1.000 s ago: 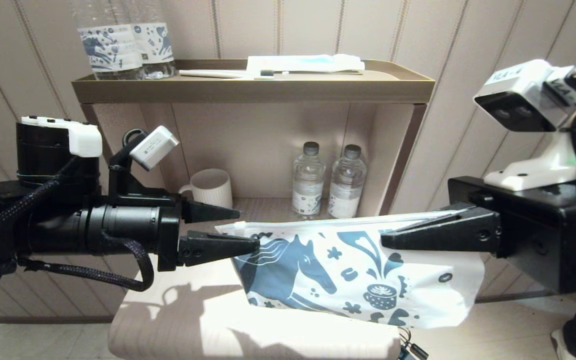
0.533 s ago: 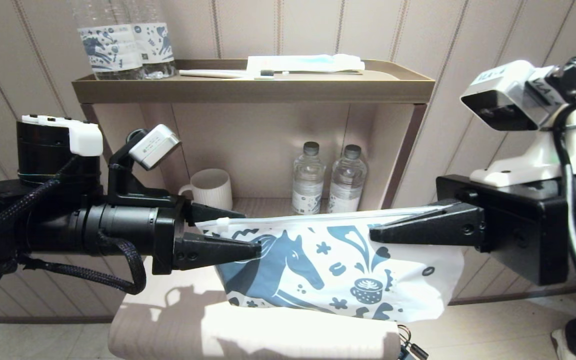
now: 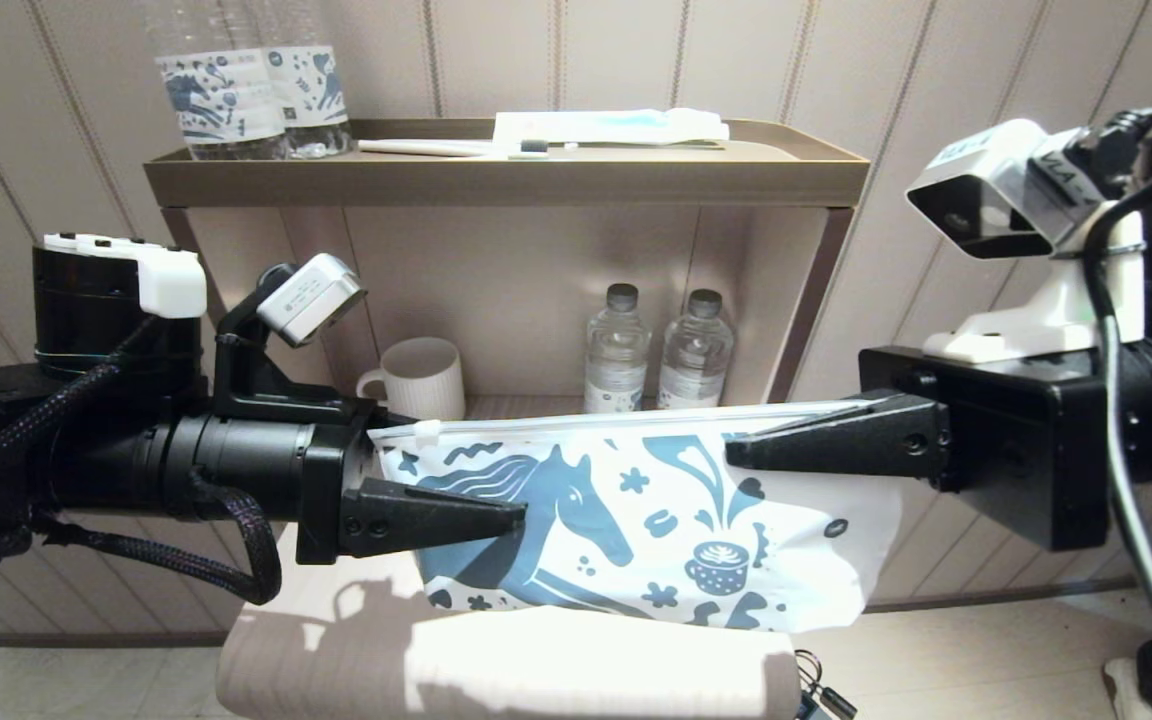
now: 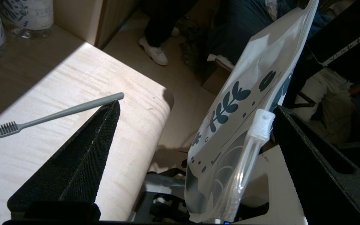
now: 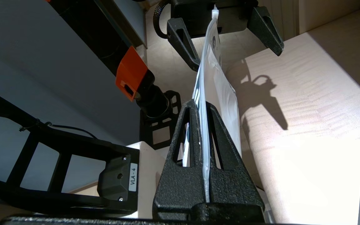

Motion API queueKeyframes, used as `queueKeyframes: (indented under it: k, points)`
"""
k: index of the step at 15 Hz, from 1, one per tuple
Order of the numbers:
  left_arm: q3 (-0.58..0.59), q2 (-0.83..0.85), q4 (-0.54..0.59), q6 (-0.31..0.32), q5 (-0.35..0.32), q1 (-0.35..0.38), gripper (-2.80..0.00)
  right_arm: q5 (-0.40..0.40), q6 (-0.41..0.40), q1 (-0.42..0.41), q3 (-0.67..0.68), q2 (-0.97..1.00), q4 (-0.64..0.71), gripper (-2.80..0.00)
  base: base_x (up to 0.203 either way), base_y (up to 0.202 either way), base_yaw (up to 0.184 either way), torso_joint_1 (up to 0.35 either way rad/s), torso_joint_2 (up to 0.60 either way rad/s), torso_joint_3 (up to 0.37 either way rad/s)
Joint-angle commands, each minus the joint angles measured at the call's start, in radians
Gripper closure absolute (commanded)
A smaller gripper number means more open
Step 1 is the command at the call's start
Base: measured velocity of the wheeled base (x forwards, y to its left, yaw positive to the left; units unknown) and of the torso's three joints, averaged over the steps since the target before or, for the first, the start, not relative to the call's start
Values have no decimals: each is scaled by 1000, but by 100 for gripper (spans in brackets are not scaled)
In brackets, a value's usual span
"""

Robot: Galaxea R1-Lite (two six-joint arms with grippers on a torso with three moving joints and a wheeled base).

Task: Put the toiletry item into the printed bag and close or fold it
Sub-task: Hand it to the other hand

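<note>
**Step in hand:** you hold the printed bag (image 3: 636,520) in the air above the pale table (image 3: 336,660), its zip edge uppermost. The toothbrush (image 4: 55,115) is not in it; it lies flat on the table on the far side of the bag, bristles toward the left.

**Right gripper** (image 5: 202,106): clamped on the right end of the bag's top edge, both fingers pressed flat against the film.

**Left gripper** (image 3: 496,470): spread wide, one finger on each side of the bag's left end. The white zip slider (image 4: 261,123) sits just beside one finger; no grip shows.

**Next move, as a judgement:** you need the slider or one lip pinched by the left gripper so the mouth can be opened, then the toothbrush fetched. That calls for a fine close on a small tab.

**Edges and room:** the bag's lower edge hangs near the table's near edge. The shelf unit (image 3: 506,175) with mug (image 3: 423,375) and bottles (image 3: 656,355) stands close behind. The table's middle offers room.
</note>
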Motion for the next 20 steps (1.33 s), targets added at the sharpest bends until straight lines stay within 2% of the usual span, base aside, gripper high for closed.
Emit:
queueKeyframes:
  k: [1,10,11,20]
  points:
    - [1,0,-2,0,-5,-1,-280,5,1,1,0,5,-8,0,0,0,0,0,0,0]
    - [0,1,-2,1,-4,0,-280,7,1,-11,-5,0,-11,0,0,0,0,0,0,0]
    - [1,1,-2,1,-4,0,0,7,1,-10,-3,1,-11,0,0,0,0,0,0,0]
    - [3,0,-2,3,-7,0,0,8,1,3,10,44,-26,0,0,0,0,0,0,0]
